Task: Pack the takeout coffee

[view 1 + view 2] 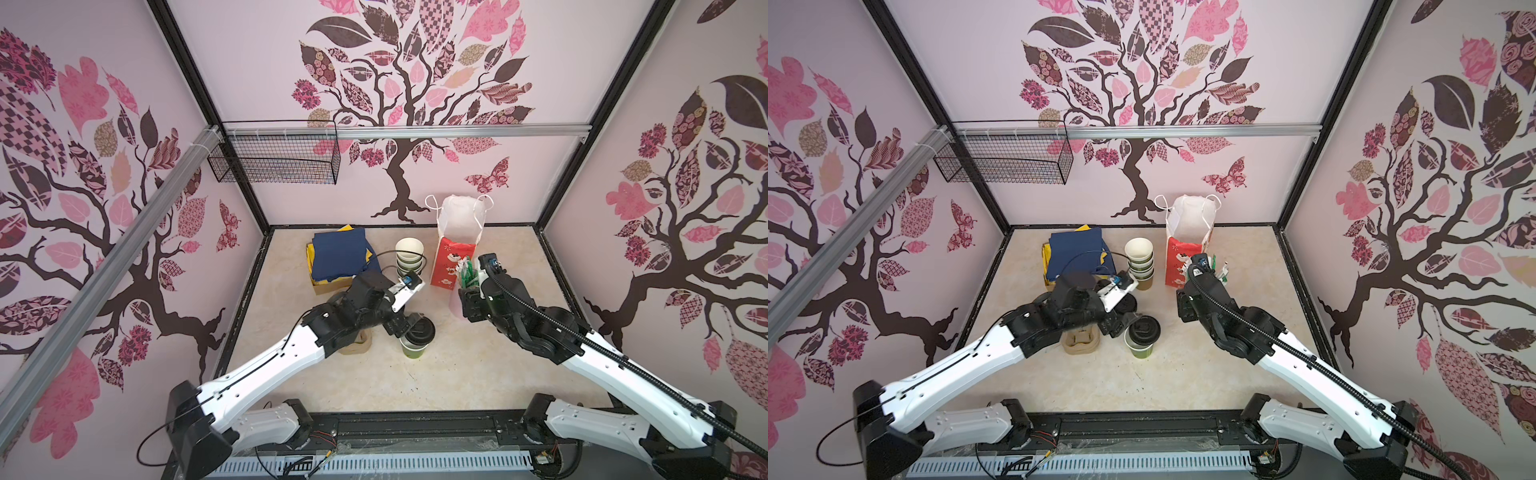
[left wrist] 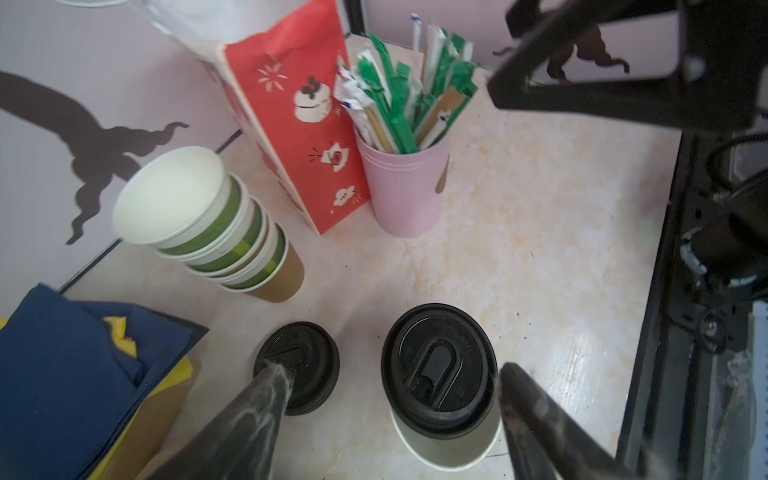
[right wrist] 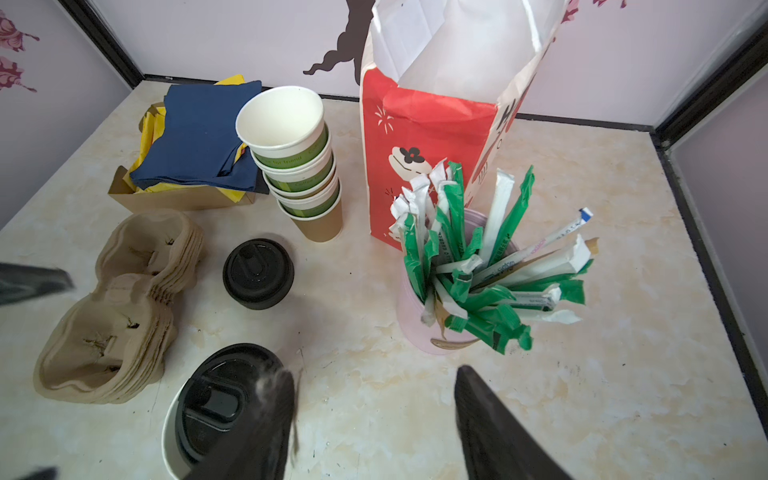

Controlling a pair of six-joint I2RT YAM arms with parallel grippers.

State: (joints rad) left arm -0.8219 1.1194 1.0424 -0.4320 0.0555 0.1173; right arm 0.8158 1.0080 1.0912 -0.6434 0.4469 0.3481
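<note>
Though small, "for friend" on stacked cups (image 3: 297,166); left end effector (image 2: 390,369), right end effector (image 3: 376,372) spread, empty.

1 green cup (image 1: 413,352) stands upright, black lid (image 1: 420,331) askew on top.

Red paper bag (image 3: 419,137) upright at back, mouth open, white inside. Pink cup (image 2: 405,195) just beside it, crammed with green and white sachets (image 3: 490,266). Navy napkins (image 3: 203,133) over yellow ones in cardboard tray (image 3: 183,201). Brown paper cup (image 3: 320,226) between tray and bag. Loose black lid near it. Pulp cup carriers (image 3: 120,307) nested in pile. Wire basket (image 1: 274,158) hung on wall rail.
</note>
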